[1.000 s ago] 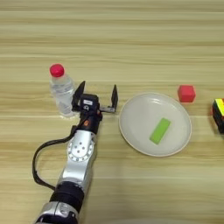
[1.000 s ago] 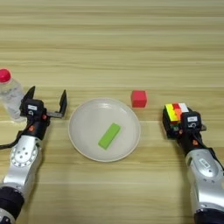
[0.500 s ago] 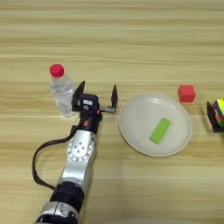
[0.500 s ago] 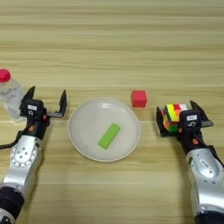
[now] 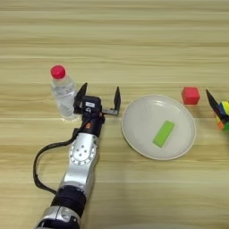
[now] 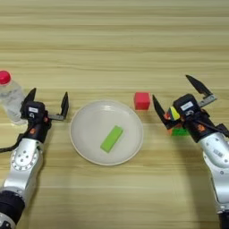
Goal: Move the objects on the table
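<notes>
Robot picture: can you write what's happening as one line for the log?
left gripper: open, beside water bottle | right gripper: open, raised above puzzle cube | plate: holds green block | red cube: on table

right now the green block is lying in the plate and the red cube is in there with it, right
Not quite. The green block does lie in the plate, but the red cube is not in it: it stands on the table just beyond the plate's far right rim. The right eye view shows this best, with bare wood around the cube.
</notes>
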Controlling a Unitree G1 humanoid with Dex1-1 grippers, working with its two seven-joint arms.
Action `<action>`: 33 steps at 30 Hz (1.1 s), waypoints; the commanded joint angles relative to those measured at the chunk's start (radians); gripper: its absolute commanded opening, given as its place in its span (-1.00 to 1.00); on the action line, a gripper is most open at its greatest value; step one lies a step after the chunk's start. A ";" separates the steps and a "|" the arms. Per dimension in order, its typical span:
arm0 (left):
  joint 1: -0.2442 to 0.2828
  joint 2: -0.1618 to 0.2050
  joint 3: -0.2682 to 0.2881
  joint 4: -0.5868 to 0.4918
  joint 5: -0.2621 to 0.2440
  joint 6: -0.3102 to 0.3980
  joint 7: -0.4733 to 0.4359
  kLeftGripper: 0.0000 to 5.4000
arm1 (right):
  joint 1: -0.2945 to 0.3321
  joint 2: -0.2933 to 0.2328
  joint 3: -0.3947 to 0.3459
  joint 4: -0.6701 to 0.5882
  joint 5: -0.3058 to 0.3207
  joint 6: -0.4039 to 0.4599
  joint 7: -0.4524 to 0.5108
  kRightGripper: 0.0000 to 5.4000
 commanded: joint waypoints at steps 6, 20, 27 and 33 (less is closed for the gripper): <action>-0.021 -0.026 -0.007 0.023 0.004 -0.001 0.010 1.00 | -0.100 -0.127 0.103 -0.086 -0.107 0.087 0.144 0.99; -0.005 -0.030 -0.022 -0.001 0.012 0.003 0.028 1.00 | -0.130 -0.207 0.281 -0.144 -0.169 0.222 0.384 0.99; -0.003 -0.030 -0.029 -0.006 0.012 0.006 0.034 1.00 | -0.140 -0.225 0.335 -0.144 -0.201 0.254 0.440 0.99; -0.001 -0.024 -0.031 -0.009 0.010 0.006 0.040 1.00 | -0.161 -0.201 0.367 -0.122 -0.212 0.265 0.440 0.99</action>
